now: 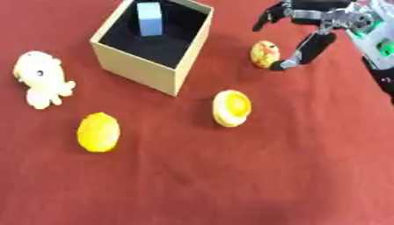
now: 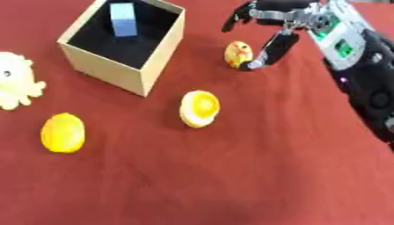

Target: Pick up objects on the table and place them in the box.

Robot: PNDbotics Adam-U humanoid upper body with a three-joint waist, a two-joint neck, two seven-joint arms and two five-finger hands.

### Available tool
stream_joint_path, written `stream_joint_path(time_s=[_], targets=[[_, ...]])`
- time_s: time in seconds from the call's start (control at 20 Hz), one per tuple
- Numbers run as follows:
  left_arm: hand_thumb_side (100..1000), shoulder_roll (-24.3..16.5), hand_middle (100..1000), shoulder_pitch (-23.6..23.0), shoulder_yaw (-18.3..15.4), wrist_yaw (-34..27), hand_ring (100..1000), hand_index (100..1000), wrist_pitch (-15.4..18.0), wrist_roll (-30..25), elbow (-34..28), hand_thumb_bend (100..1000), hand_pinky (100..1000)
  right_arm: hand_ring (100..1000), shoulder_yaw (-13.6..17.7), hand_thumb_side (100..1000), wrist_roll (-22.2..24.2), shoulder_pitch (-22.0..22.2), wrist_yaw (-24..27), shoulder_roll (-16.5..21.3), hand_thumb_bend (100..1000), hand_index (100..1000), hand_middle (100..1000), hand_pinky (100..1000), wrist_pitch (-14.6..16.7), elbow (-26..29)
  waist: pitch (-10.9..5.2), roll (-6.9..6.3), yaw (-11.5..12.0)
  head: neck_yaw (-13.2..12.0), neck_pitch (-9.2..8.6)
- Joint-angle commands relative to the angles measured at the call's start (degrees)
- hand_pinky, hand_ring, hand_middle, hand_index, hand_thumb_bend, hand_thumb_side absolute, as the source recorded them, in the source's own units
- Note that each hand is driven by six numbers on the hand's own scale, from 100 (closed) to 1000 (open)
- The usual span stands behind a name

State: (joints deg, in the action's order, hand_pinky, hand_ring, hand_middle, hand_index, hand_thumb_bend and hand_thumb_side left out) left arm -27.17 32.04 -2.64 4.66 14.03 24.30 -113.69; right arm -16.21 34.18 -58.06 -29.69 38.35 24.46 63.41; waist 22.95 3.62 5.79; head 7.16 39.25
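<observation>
Red cloth table [image 1: 292, 167]; open box [image 1: 138, 68], blue block [image 1: 149, 18] inside. Step in hand: reach for small yellow-orange toy [image 1: 264, 54], lying right of the box. Right hand [image 2: 269, 26] spread beside it, thumb at its side, nothing held. Next: close fingers round it, carry to box.

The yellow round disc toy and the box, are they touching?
Apart. The left eye view shows red tablecloth between the disc toy and the box.

The right arm [image 2: 362, 66] is extended in from the upper right, with the right hand [image 2: 289, 24] held spread above the table, its thumb [image 2: 273, 50] pointed down and its fingers [image 2: 242, 15] arched apart; no left hand is seen.
</observation>
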Motion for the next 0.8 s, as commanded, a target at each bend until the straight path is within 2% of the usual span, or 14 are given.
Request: stream_joint_path(time_s=[0.05, 0.4, 0.8], targets=[[703, -0.6, 804, 0.6, 0.0, -0.3, 764, 900, -0.2, -0.2, -0.9, 323, 770, 943, 1.4, 190, -2.0, -1.5, -3.6, 0.3, 494, 844, 775, 870, -0.2, -1.5, -1.12, -0.34, 0.0, 0.3, -0.56], [707, -0.4, 804, 0.4, 0.0, -0.4, 764, 899, -0.3, -0.2, -0.9, 321, 770, 938, 2.3, 180, -4.7, -1.7, -7.1, -1.0, 430, 835, 764, 867, -0.2, -5.1, -0.94, -0.29, 0.1, 0.6, -0.79], [710, -0.3, 804, 0.3, 0.0, -0.5, 764, 899, -0.3, -0.2, -0.9, 318, 770, 927, 2.7, 164, -5.9, -1.5, -9.5, -1.9, 427, 816, 743, 862, -0.1, -8.0, -0.64, -0.33, 0.1, 0.5, -0.91]])
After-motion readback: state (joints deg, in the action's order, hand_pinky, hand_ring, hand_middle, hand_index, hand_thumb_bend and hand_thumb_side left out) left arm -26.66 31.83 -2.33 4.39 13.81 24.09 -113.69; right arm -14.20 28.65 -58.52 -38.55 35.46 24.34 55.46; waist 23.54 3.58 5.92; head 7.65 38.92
